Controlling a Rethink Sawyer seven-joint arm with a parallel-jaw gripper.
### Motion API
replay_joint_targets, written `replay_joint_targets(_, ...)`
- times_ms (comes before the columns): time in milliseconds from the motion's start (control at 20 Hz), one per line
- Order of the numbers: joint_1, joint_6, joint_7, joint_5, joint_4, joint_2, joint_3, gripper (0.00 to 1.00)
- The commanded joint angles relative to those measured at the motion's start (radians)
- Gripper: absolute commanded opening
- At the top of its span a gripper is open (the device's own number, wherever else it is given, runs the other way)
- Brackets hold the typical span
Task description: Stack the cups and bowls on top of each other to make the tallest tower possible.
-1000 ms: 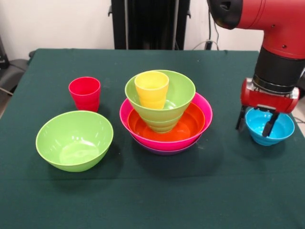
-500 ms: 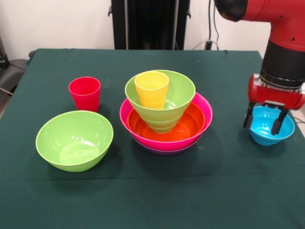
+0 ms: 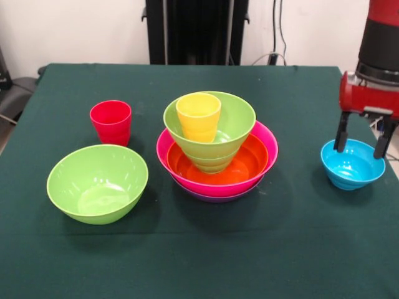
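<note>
The tower stands mid-table: a purple bowl [image 3: 215, 198] barely shows under a hot pink bowl [image 3: 269, 148]. Inside that sit an orange bowl [image 3: 249, 163], a lime green bowl [image 3: 235, 121] and a yellow cup [image 3: 198, 117]. A red cup [image 3: 111, 122] stands alone to the left. In front of it rests a large lime green bowl [image 3: 96, 182]. The small sky blue bowl [image 3: 352, 165] sits at the right. My gripper [image 3: 360, 140] hangs open just above its far rim, holding nothing.
A dark green cloth [image 3: 199, 249] covers the table. Its right edge runs close beside the blue bowl. A black stand [image 3: 196, 31] rises behind the table's far edge.
My gripper has risen and shifted right, from low over the blue bowl's near side to above its far rim. The bowl and everything else stayed put.
</note>
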Motion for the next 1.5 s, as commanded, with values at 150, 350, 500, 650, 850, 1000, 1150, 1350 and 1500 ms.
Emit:
replay_joint_targets(150,0.022,-0.043,0.122,-0.014,0.131,0.039,0.062,1.0)
replay_joint_targets(350,0.021,-0.082,0.116,-0.021,0.145,0.054,0.071,1.0)
replay_joint_targets(500,0.024,-0.099,0.117,-0.023,0.146,0.065,0.068,1.0)
replay_joint_targets(650,0.019,-0.127,0.11,-0.027,0.148,0.08,0.07,1.0)
replay_joint_targets(850,0.022,-0.148,0.108,-0.028,0.155,0.088,0.064,1.0)
replay_joint_targets(1000,0.02,-0.157,0.102,-0.026,0.163,0.086,0.066,1.0)
replay_joint_targets(1150,0.026,-0.165,0.107,-0.024,0.159,0.095,0.061,1.0)
replay_joint_targets(1350,0.021,-0.174,0.1,-0.026,0.163,0.096,0.061,1.0)
replay_joint_targets(1500,0.008,-0.186,0.085,-0.031,0.177,0.092,0.071,1.0)
